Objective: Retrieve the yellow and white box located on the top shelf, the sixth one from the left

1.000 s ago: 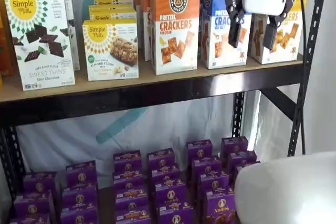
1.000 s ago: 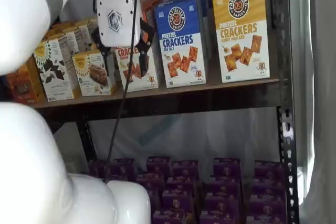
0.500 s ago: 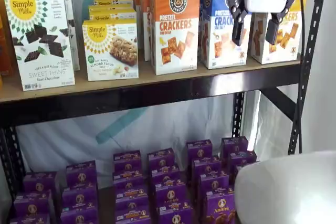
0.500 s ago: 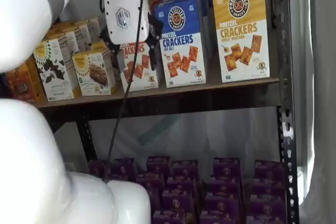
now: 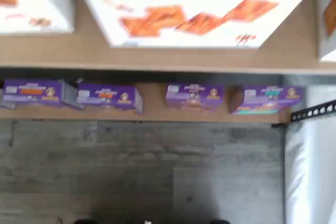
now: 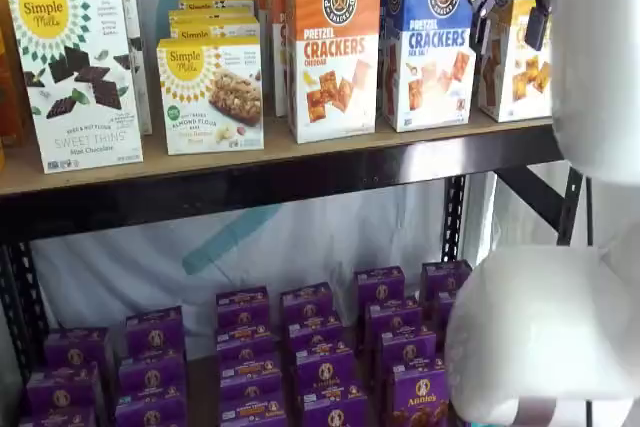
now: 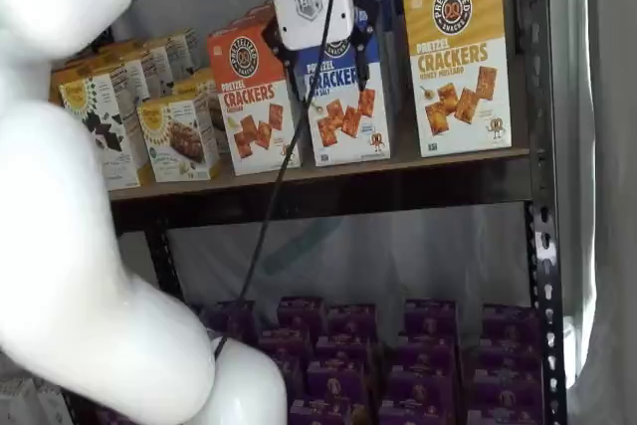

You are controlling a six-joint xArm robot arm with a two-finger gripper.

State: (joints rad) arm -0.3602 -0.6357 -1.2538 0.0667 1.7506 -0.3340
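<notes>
The yellow and white box stands upright at the right end of the top shelf. In a shelf view it is partly hidden behind my gripper and arm. My gripper hangs in front of the blue cracker box, to the left of the yellow box. Its two black fingers stand apart, open and empty. In a shelf view the gripper overlaps the yellow box's upper part. The wrist view shows the blue-lettered box and the tan shelf board.
An orange Pretzel Crackers box and Simple Mills boxes stand further left on the top shelf. Several purple boxes fill the lower level. My white arm covers the view's right side. A black upright stands right of the yellow box.
My gripper has moved right and up along the top shelf, from in front of the orange box to the blue box. My arm now covers more of both shelf views.
</notes>
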